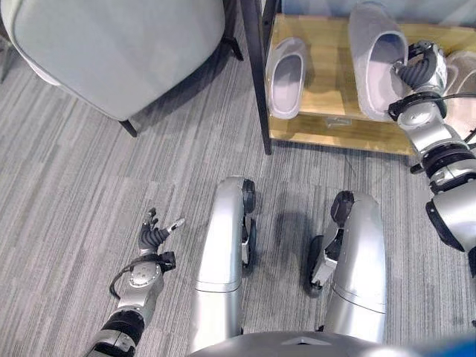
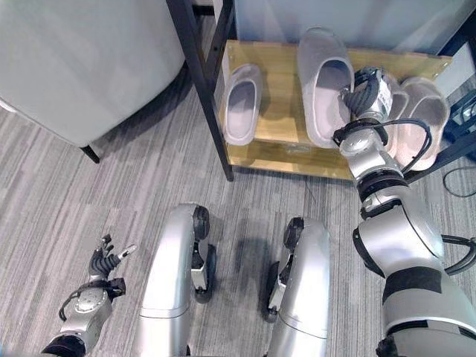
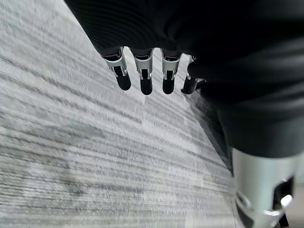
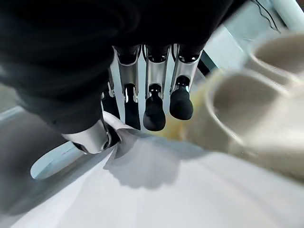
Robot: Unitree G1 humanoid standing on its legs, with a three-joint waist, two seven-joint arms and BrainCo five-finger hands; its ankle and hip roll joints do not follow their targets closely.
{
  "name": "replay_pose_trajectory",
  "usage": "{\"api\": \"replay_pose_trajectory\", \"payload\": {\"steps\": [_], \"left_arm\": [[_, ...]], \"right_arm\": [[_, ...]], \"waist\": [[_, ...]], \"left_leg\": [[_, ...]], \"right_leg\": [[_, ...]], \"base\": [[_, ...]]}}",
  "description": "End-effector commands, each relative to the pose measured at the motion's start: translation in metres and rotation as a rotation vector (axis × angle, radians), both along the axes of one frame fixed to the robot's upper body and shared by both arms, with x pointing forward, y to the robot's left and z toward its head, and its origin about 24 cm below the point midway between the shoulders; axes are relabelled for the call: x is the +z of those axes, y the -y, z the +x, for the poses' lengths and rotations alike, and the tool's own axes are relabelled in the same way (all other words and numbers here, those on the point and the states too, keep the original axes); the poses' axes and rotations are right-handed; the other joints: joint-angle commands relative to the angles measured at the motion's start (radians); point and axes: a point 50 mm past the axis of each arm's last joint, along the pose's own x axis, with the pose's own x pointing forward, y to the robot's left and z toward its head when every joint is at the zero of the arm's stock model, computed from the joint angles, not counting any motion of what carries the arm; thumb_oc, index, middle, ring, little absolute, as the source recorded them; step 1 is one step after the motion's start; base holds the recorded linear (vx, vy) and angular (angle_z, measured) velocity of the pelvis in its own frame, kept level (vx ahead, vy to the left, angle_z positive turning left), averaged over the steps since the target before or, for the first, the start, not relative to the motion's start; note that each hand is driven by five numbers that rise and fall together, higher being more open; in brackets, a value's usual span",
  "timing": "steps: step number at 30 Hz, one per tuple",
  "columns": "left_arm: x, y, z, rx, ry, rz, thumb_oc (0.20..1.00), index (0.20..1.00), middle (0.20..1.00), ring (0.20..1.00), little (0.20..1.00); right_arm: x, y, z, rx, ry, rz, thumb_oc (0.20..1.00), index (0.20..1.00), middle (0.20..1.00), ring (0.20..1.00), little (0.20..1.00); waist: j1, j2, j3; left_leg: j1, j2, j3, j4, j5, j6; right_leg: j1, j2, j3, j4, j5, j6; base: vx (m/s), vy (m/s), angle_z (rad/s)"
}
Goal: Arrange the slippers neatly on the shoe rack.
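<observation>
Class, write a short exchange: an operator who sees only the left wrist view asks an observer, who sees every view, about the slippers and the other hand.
Operator: My view shows carpet past the left hand. Where are the slippers?
Observer: On the shoe rack's wooden shelf: a grey slipper and two beige slippers; another grey slipper is just above the shelf.
Operator: And the right hand?
Observer: The right hand is at the raised grey slipper's rim and appears to pinch it between thumb and fingers.
</observation>
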Motion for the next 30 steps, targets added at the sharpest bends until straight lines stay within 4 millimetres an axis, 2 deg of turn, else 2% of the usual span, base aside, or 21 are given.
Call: {"api": "replay_pose_trajectory", "payload": {"steps": [1,6,8,16,19,22,23,26,29,30], "left_arm": [[0.020,-0.019,0.003,0.051,0.096,0.029,1.000,1.000,1.000,1.000,1.000],[0.024,-0.016,0.004,0.004,0.096,0.064,1.000,1.000,1.000,1.000,1.000],[0.027,-0.014,0.001,-0.060,0.096,0.103,1.000,1.000,1.000,1.000,1.000],[0.018,-0.017,-0.016,-0.078,0.044,0.113,1.000,1.000,1.000,1.000,1.000],[0.017,-0.019,-0.019,-0.095,0.035,0.121,1.000,1.000,1.000,1.000,1.000],[0.015,-0.021,-0.024,-0.097,0.017,0.124,1.000,1.000,1.000,1.000,1.000],[0.013,-0.023,-0.026,-0.093,0.008,0.119,1.000,1.000,1.000,1.000,1.000],[0.006,-0.024,-0.031,-0.089,-0.025,0.110,1.000,1.000,1.000,1.000,1.000],[0.005,-0.022,-0.031,-0.113,-0.037,0.115,1.000,1.000,1.000,1.000,1.000],[-0.014,-0.024,-0.046,-0.003,-0.085,-0.051,1.000,1.000,1.000,1.000,1.000]], "right_arm": [[0.037,-0.008,0.000,0.045,0.148,0.090,0.200,0.200,0.200,0.200,0.200],[0.041,-0.006,0.001,0.038,0.152,0.139,0.200,0.200,0.200,0.200,0.200],[0.050,0.006,-0.003,0.008,0.186,0.176,0.200,0.200,0.200,0.200,0.200],[0.076,0.022,-0.011,-0.047,0.240,0.164,0.200,0.200,0.200,0.200,0.200],[0.087,0.023,-0.013,-0.048,0.250,0.136,0.200,0.200,0.200,0.200,0.200],[0.089,0.019,-0.012,-0.033,0.246,0.116,0.200,0.200,0.200,0.200,0.200],[0.086,0.016,-0.010,-0.018,0.239,0.122,1.000,1.000,1.000,1.000,1.000],[0.079,0.011,-0.007,0.005,0.225,0.160,1.000,1.000,1.000,1.000,1.000],[0.079,0.015,-0.008,-0.002,0.249,0.218,1.000,1.000,1.000,1.000,1.000],[0.076,0.015,-0.007,-0.007,0.233,0.221,1.000,1.000,1.000,1.000,1.000]], "waist": [[0.031,0.005,0.023],[0.037,0.006,0.060],[0.046,0.010,0.071],[0.080,0.014,0.111],[0.093,0.015,0.127],[0.102,0.016,0.128],[0.105,0.018,0.128],[0.102,0.018,0.129],[0.102,0.020,0.129],[0.100,0.020,0.129]], "left_leg": [[0.070,-0.002,-0.079,0.014,-0.094,0.012],[0.070,-0.008,-0.085,0.049,-0.107,0.012],[0.070,-0.017,-0.086,0.040,-0.097,0.009],[0.070,-0.021,-0.084,0.049,-0.097,0.005],[0.070,-0.024,-0.081,0.055,-0.100,0.005],[0.070,-0.022,-0.077,0.049,-0.103,0.006],[0.070,-0.022,-0.074,0.044,-0.102,0.006],[0.070,-0.021,-0.067,0.039,-0.105,0.006],[0.070,-0.022,-0.063,0.037,-0.103,0.005],[0.070,-0.022,-0.063,0.036,-0.102,0.004]], "right_leg": [[0.038,0.014,0.134,-0.043,0.139,-0.012],[0.036,0.015,0.142,0.001,0.122,-0.017],[0.042,0.011,0.149,0.007,0.127,-0.018],[0.044,-0.006,0.162,0.018,0.127,-0.018],[0.041,-0.006,0.175,0.023,0.132,-0.012],[0.042,-0.012,0.181,0.018,0.131,-0.013],[0.042,-0.013,0.183,0.015,0.134,-0.013],[0.043,-0.017,0.187,0.014,0.135,-0.012],[0.041,-0.023,0.191,0.021,0.132,-0.015],[0.043,-0.024,0.192,0.027,0.129,-0.019]], "base": [[0.00,0.000,0.00],[-0.01,0.009,0.04],[-0.01,0.017,0.02],[0.00,0.016,0.07],[0.01,0.019,0.10],[0.03,0.029,0.08],[0.01,0.020,0.04],[0.01,0.005,0.01],[0.00,0.010,0.00],[0.00,0.000,0.00]]}}
